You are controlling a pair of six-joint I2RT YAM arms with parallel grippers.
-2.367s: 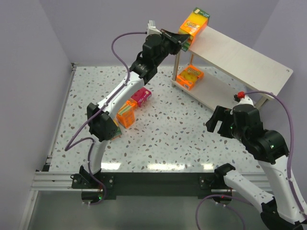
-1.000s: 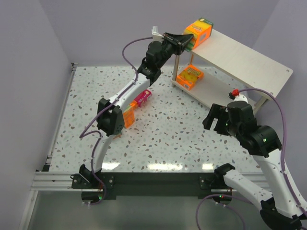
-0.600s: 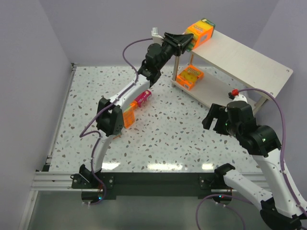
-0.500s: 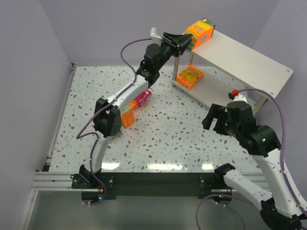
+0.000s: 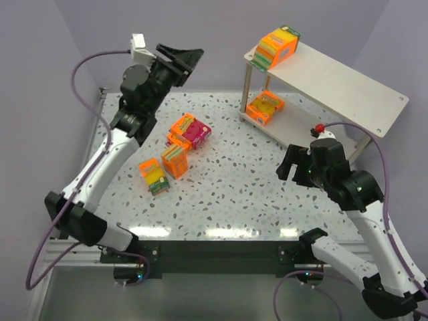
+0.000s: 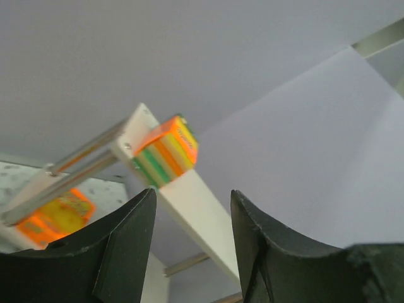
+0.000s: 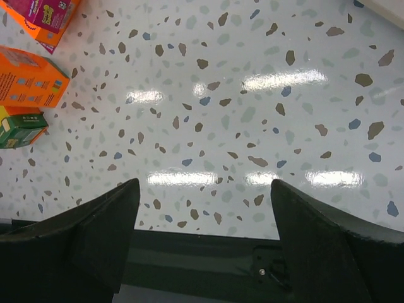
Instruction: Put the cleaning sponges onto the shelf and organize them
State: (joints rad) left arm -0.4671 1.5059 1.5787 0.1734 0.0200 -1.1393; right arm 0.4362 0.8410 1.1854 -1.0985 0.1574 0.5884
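Note:
The shelf stands at the far right. One thick orange sponge pack stands on the left end of its top board. A flat orange pack lies on the lower board. On the table lie an orange pack, a magenta pack, an upright orange pack and a small layered pack. My left gripper is open and empty, high above the table, left of the shelf. The left wrist view shows my left gripper, the top pack and the shelf board. My right gripper is open and empty.
Lilac walls close the table at the back and both sides. The right wrist view shows my right gripper above speckled table near the dark front rail, with the magenta pack, an orange pack and a green-edged pack at the left.
My left gripper has let go of the orange pack on the top board and drawn back to the left. The packs on the table behind the arm now show. The right arm barely moved.

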